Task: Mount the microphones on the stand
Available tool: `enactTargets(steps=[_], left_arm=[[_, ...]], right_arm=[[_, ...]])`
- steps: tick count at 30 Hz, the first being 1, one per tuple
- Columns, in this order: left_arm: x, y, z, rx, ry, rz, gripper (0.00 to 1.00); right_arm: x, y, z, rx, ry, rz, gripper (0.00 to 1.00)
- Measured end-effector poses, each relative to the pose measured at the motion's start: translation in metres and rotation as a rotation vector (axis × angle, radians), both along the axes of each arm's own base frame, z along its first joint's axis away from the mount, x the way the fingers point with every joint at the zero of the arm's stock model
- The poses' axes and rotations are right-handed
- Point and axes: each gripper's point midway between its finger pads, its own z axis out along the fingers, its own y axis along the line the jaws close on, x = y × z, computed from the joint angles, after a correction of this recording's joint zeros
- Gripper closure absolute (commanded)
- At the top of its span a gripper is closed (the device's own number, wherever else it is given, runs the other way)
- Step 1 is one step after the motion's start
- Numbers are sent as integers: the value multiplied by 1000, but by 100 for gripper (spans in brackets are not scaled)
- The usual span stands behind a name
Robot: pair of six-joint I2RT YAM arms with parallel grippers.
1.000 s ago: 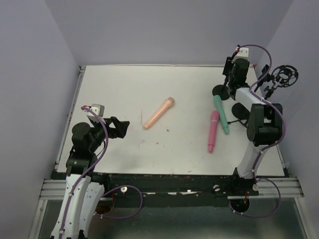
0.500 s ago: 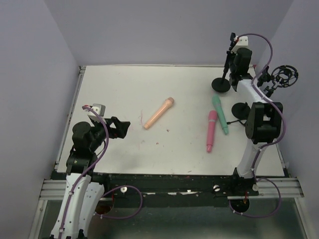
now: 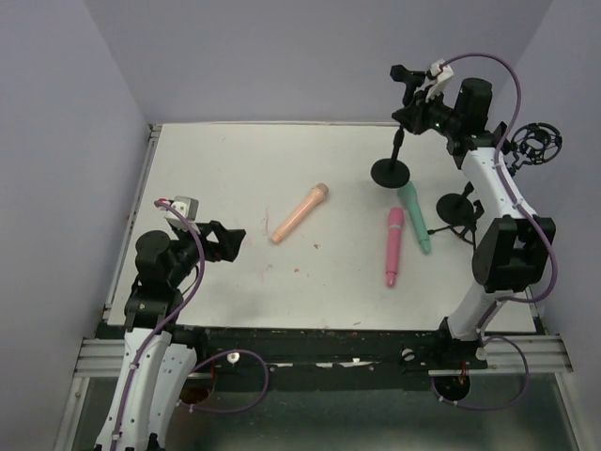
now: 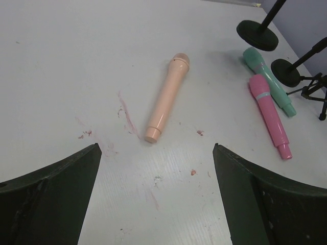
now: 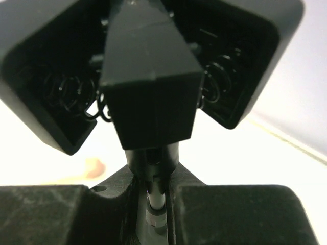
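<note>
Three microphones lie on the white table: a peach one in the middle, with a pink one and a teal one side by side to the right. My right gripper is shut on the thin pole of a black stand, just under its clip. The stand's round base sits beyond the teal microphone's head. My left gripper stands open and empty near the left edge, facing the peach microphone.
A second black stand's base is right of the teal microphone. A stand with a ring-shaped shock mount is at the far right edge. Purple walls enclose the table at the back and sides.
My right gripper has shut on the stand's pole and carried the stand leftwards, away from the right wall. The left arm and the peach microphone have stayed put.
</note>
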Motion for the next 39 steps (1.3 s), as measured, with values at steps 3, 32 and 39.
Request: enactTargets(steps=[3,32,39], left_arm=[[-1,-1,3,-2,-14,-4,1],[-3,-7,9,-12,-39,-43,1],[-3,-8,7,-13,-33,-53,1]], right_arm=[[-53,34,-6,14,51,209,81],[-234,190,-114,-89,174,875,63],[-247,183,-112,-116,132,877,32]])
